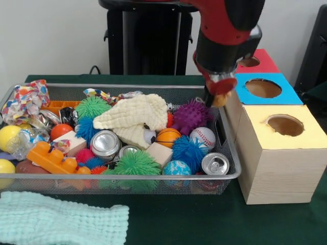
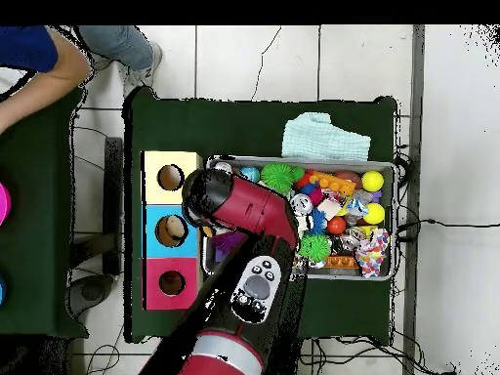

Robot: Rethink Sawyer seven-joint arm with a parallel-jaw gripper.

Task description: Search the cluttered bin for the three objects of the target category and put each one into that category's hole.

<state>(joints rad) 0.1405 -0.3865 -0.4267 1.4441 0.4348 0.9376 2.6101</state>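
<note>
The wire mesh bin [image 1: 153, 176] stands on the green table, full of toys; it also shows in the overhead view [image 2: 293, 160]. My gripper [image 1: 219, 93] hangs over the bin's right end, right beside the wooden box [image 1: 278, 173]. It is shut on a small orange and tan plush animal [image 1: 222, 88], held above the rim. The hole with the red surround [image 1: 249, 62] is the farthest one, behind the gripper, with the blue-surround hole [image 1: 263, 88] next to the gripper. In the overhead view the arm [image 2: 239, 205] hides the gripper. No other plush animal shows in the bin.
The yellow-surround hole [image 1: 285, 125] is nearest the camera. The bin holds a cream cloth [image 1: 135, 117], soda cans [image 1: 105, 144], spiky balls [image 1: 191, 115], a basketball [image 1: 168, 137] and a baseball [image 1: 203, 137]. A mint towel [image 1: 61, 219] lies in front. A person [image 2: 39, 59] stands at the overhead view's corner.
</note>
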